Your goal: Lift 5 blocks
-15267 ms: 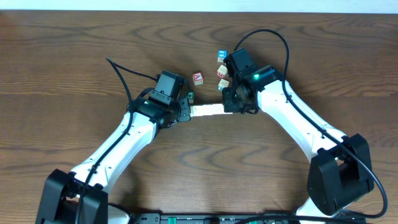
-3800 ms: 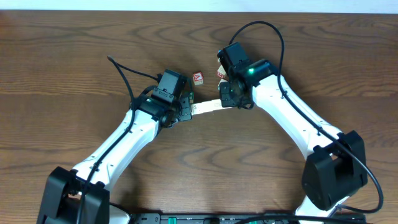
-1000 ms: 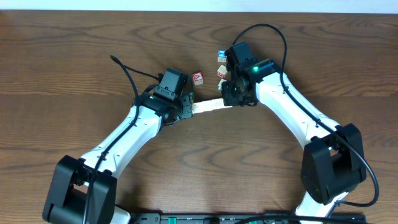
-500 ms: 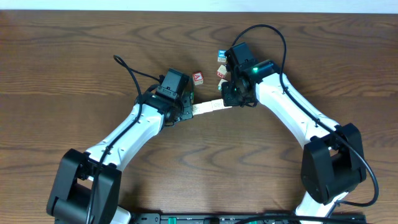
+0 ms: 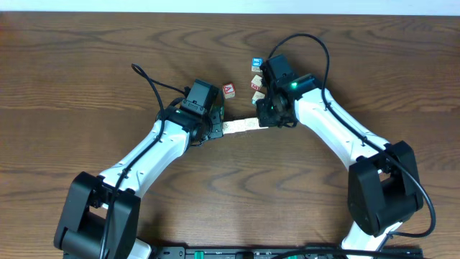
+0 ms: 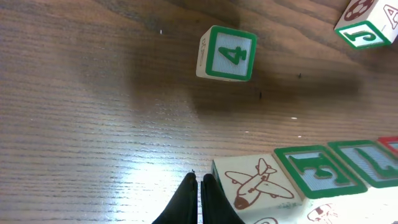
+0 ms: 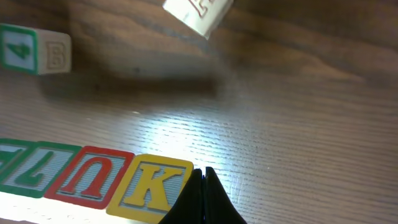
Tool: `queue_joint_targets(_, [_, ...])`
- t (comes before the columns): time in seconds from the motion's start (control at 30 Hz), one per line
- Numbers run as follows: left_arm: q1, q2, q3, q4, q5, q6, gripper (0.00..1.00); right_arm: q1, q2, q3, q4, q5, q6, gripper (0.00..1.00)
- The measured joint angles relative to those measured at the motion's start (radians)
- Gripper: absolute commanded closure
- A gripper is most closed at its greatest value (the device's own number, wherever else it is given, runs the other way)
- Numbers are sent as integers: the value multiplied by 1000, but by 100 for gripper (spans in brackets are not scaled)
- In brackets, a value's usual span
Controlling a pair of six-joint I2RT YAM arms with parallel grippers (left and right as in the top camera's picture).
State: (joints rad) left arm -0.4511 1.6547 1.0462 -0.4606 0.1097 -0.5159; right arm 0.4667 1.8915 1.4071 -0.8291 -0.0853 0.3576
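Note:
A short row of pale blocks [image 5: 240, 126] is squeezed end to end between my two shut grippers. My left gripper [image 5: 222, 127] presses the row's left end. In the left wrist view its tips [image 6: 199, 185] touch the aeroplane block [image 6: 252, 185], with green-framed blocks [image 6: 318, 170] beyond. My right gripper [image 5: 259, 121] presses the right end. There its tips [image 7: 203, 177] sit against the yellow K block [image 7: 150, 185], next to a red U block [image 7: 87, 175]. A dark shadow band lies on the wood beyond the row. The row is held up off the table.
Loose cubes lie behind the row: a red-faced one [image 5: 228, 90], a blue-faced one [image 5: 256, 63] and two more [image 5: 256, 85] by the right wrist. A green "4" cube [image 6: 227, 54] rests near the left gripper. The arms' cables arch over the table.
The row's right end and the right gripper tips have shifted slightly toward the near edge. Both grippers stay shut against the row's ends. The loose cubes have not moved.

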Motion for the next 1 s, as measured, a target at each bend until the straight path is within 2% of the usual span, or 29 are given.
queue_joint_targets(0.53, [0, 58, 0, 2, 14, -1, 93, 0, 0, -9, 11, -5, 1, 99])
queue_joint_targets(1.0, [0, 75, 0, 15, -2, 0, 93, 0, 90, -16, 26, -19, 2, 99])
